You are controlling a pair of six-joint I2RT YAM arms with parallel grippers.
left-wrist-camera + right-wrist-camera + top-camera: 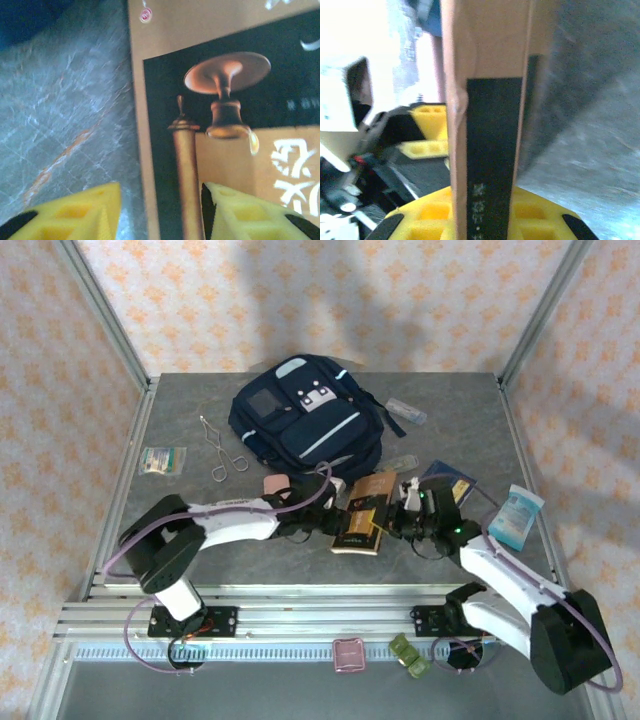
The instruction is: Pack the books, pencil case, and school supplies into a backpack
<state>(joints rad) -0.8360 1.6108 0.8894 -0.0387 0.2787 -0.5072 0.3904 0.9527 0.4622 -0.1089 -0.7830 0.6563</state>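
I see my right gripper (485, 215) clamped on the brown book (485, 60). My left gripper (161, 200) stands apart at its edge.

brown book (200, 25) cover, white Chinese-style characters (292, 175) at its lower right beside the orange picture, too blurred to read, small pink round mark (145, 14) near its top edge, faint white spine characters (481, 190) on its dark strip, illegible

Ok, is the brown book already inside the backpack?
No, the brown book is outside, on the near side of the backpack.
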